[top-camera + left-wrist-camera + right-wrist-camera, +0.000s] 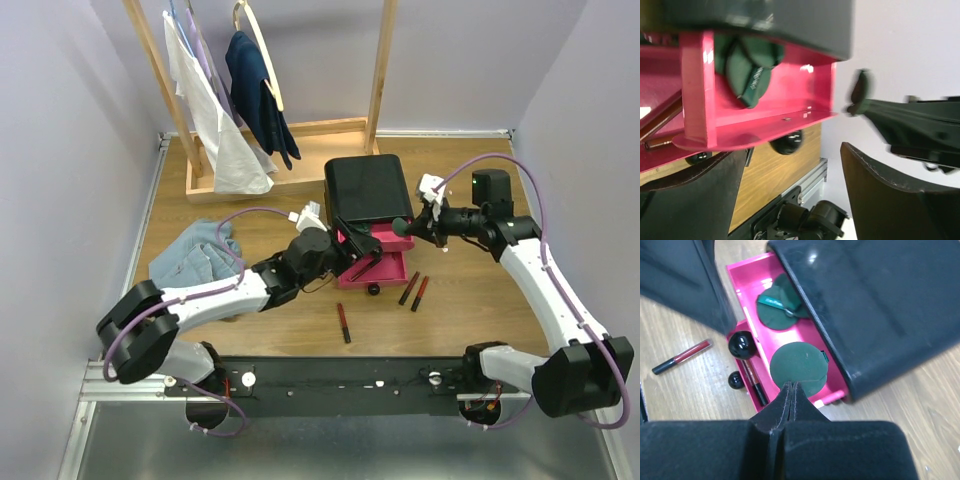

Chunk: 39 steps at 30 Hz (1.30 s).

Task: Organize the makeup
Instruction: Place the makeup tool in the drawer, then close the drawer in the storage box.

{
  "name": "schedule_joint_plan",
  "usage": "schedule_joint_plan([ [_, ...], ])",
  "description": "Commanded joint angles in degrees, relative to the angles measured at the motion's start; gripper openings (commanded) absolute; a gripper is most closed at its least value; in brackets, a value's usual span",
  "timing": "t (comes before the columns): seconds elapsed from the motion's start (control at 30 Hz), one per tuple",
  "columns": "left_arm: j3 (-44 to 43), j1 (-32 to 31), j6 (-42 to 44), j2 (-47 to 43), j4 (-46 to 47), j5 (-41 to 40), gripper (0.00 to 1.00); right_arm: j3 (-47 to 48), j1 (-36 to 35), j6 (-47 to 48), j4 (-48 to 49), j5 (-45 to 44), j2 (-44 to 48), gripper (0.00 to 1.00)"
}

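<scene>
Right claw (790,390): clamped on the rim of a round dark green powder puff, hanging over the upper open pink drawer (742,285). Left claw (792,150): spread wide, empty, facing that drawer. Done: more green powder puffs stowed beyond the right claw; one slim tube (755,382) in the lower drawer (385,272). To do: three slim dark red-black lip tubes (343,322) on the wooden counter (480,300), nearer the bases than either claw.

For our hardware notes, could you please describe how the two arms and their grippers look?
The left arm and right arm have white shells, black joints and purple cables. The left gripper and right gripper are black, with matte tapering fingers.
</scene>
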State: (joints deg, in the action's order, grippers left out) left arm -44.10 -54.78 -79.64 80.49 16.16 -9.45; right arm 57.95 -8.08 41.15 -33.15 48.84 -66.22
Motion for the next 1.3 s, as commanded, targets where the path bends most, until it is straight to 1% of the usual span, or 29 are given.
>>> schedule_joint_plan([
  [0.0,2.2,1.4,5.4,-6.2,-2.6,1.5,0.86,2.6,-3.4,3.0,-1.6,-2.2,-2.2,0.01],
  [0.13,3.6,1.9,8.8,-12.2,-6.0,0.7,0.86,2.0,-6.0,3.7,-1.0,-5.2,-3.4,0.03],
  [0.17,4.4,2.0,9.1,-13.3,-7.8,0.0,0.86,1.7,-6.2,3.2,-0.9,-5.7,-3.7,0.08],
  [0.23,5.2,2.1,9.9,-16.2,-9.4,-0.8,0.86,1.7,-6.7,2.5,0.2,-6.6,-4.5,0.14],
  [0.27,6.2,2.3,10.3,-17.3,-10.5,-1.2,0.86,1.8,-6.8,1.6,0.6,-6.9,-4.6,0.19],
  [0.33,7.3,2.6,10.8,-20.4,-11.8,-2.7,0.86,2.3,-6.8,0.4,1.7,-7.6,-5.0,0.23],
  [0.37,8.4,2.7,10.9,-21.6,-13.0,-3.3,0.86,2.7,-6.9,-0.1,1.8,-8.0,-5.3,0.32],
  [0.4,8.9,2.8,11.2,-22.7,-13.4,-4.2,0.86,3.3,-6.9,-0.3,1.8,-8.2,-5.4,0.35],
  [0.5,10.3,3.1,12.3,-26.6,-16.1,-5.6,0.87,4.0,-6.9,-1.2,2.0,-9.2,-5.7,0.41],
  [0.6,11.3,3.5,13.4,-30.0,-19.3,-6.7,0.87,5.2,-6.9,-1.9,2.1,-8.6,-5.0,0.43],
  [0.67,12.2,3.6,13.8,-32.5,-20.8,-7.3,0.87,6.5,-6.9,-2.4,2.0,-7.7,-4.1,0.43],
  [0.73,12.9,3.6,14.4,-33.9,-21.5,-7.6,0.88,7.8,-6.9,-0.5,-0.9,-3.6,-3.7,0.39],
  [0.77,13.5,3.7,14.6,-35.0,-22.1,-7.7,0.88,8.4,-6.8,2.1,-2.0,-1.7,-2.9,0.32],
  [0.83,14.0,3.8,15.4,-35.9,-23.1,-7.7,0.88,8.5,-6.9,4.3,-5.3,4.4,-2.3,0.23],
  [0.87,14.5,3.8,15.6,-36.6,-23.9,-7.4,0.88,8.4,-6.9,8.4,-7.2,6.8,-2.1,0.16],
  [0.9,14.6,3.8,16.0,-36.7,-24.4,-7.3,0.88,8.0,-6.9,10.9,-9.1,10.7,-2.2,0.13],
  [0.93,14.7,3.8,16.8,-36.8,-24.9,-7.2,0.88,7.7,-7.0,13.7,-14.2,12.3,-2.4,0.11],
  [0.97,15.0,3.8,17.2,-37.1,-25.4,-7.0,0.88,7.4,-7.0,20.4,-16.9,13.5,-2.8,0.06],
  [1.0,15.3,3.9,17.5,-37.1,-25.9,-6.8,0.88,6.5,-7.4,23.2,-18.9,14.3,-3.5,0.04],
  [1.03,15.6,3.9,17.6,-37.0,-26.2,-6.6,0.88,5.6,-7.6,25.4,-22.1,14.4,-3.7,0.02],
  [1.07,16.4,3.9,17.7,-37.2,-26.4,-6.5,0.88,4.9,-7.8,28.9,-23.2,14.1,-3.7,0.01],
  [1.1,16.9,3.9,17.6,-37.4,-26.4,-6.2,0.88,4.1,-9.1,29.2,-23.5,11.8,-3.7,0.0],
  [1.23,19.5,3.9,16.3,-38.4,-25.7,-5.4,0.88,-0.4,-12.3,26.8,-18.9,4.6,-2.4,0.0],
  [1.27,20.3,3.9,16.1,-38.8,-25.7,-5.4,0.88,-1.0,-12.7,24.4,-17.6,3.4,-2.3,0.0],
])
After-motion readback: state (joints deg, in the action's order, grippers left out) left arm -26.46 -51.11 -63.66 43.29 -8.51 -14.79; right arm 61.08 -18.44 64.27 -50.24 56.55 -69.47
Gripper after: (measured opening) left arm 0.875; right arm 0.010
